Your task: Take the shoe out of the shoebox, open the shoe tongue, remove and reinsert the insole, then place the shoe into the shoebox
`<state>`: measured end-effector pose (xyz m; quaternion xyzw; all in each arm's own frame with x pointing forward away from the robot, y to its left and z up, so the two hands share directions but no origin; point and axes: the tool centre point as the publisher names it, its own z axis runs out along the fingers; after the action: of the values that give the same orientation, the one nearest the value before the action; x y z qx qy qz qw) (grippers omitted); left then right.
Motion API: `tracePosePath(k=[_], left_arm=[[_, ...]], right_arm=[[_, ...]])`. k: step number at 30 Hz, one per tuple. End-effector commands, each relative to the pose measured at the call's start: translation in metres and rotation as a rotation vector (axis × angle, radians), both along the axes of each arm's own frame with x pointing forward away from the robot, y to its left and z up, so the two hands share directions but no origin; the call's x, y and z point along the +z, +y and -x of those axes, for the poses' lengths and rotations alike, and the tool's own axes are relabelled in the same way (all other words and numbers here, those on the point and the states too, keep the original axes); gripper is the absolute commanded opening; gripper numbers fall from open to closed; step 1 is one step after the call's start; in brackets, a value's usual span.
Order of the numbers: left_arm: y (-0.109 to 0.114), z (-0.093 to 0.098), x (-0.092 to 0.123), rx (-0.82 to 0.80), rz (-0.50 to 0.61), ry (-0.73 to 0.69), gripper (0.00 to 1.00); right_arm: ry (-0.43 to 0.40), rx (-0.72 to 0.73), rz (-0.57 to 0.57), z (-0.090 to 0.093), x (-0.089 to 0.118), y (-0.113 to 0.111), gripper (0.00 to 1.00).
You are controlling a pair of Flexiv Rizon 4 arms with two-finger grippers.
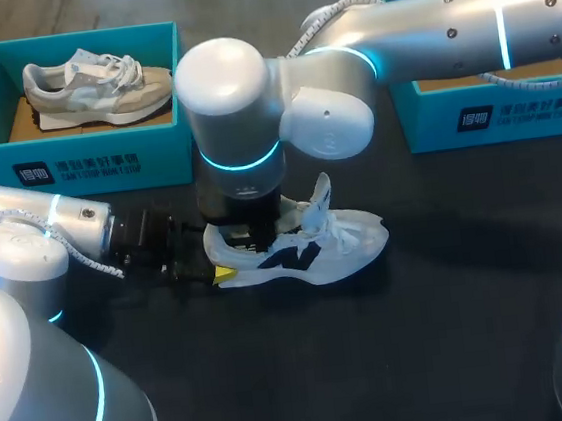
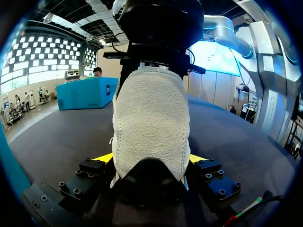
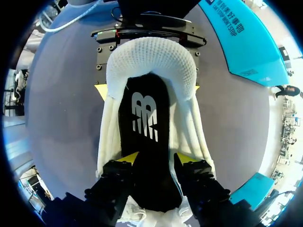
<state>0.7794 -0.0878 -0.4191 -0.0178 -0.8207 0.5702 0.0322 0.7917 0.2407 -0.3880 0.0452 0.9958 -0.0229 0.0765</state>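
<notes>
A white shoe (image 1: 340,246) with dark side panels lies on the black table, toe to the right. My left gripper (image 1: 217,270) is at its heel. In the left wrist view the grey heel (image 2: 150,113) sits between both yellow fingertips (image 2: 105,157), which press on it from two sides. My right arm comes in from the upper right, and its gripper (image 1: 258,235) points down into the shoe's opening. In the right wrist view the black insole (image 3: 144,118) with a white logo lies inside the shoe (image 3: 151,61). The right gripper (image 3: 157,158) stands open, a yellow tip on each side of the insole.
A teal shoebox (image 1: 73,147) at the back left holds a grey shoe (image 1: 97,84). A second teal shoebox (image 1: 497,112) stands at the back right, partly hidden by my right arm.
</notes>
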Motion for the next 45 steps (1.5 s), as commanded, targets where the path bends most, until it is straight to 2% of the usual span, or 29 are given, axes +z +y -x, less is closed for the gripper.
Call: tracePosePath(k=[1, 12, 20, 23, 25, 27, 30, 39, 45], left_arm=[[0.001, 0.0, -0.003, 0.0, 0.0, 0.0, 0.0], [0.001, 0.0, -0.003, 0.0, 0.0, 0.0, 0.0], [0.001, 0.0, -0.003, 0.0, 0.0, 0.0, 0.0], [0.001, 0.0, -0.003, 0.0, 0.0, 0.0, 0.0], [0.001, 0.0, -0.003, 0.0, 0.0, 0.0, 0.0], [0.001, 0.0, -0.003, 0.0, 0.0, 0.0, 0.0], [0.001, 0.0, -0.003, 0.0, 0.0, 0.0, 0.0], [0.001, 0.0, -0.003, 0.0, 0.0, 0.0, 0.0], [0.001, 0.0, -0.003, 0.0, 0.0, 0.0, 0.0]], right_arm=[[0.01, 0.008, -0.003, -0.002, -0.011, 0.002, 0.49], [0.066, 0.015, 0.006, -0.001, -0.034, 0.002, 0.49], [0.129, 0.017, 0.016, 0.011, -0.043, 0.0, 0.46], [0.153, 0.01, 0.021, 0.017, -0.048, -0.001, 0.42], [0.164, 0.008, 0.02, 0.019, -0.049, -0.001, 0.35], [0.169, 0.005, 0.021, 0.019, -0.05, -0.002, 0.25], [0.177, 0.008, 0.023, 0.019, -0.05, -0.002, 0.0], [0.235, 0.021, -0.008, 0.019, -0.032, -0.006, 0.0], [0.241, 0.017, -0.025, 0.02, -0.013, -0.008, 0.0]])
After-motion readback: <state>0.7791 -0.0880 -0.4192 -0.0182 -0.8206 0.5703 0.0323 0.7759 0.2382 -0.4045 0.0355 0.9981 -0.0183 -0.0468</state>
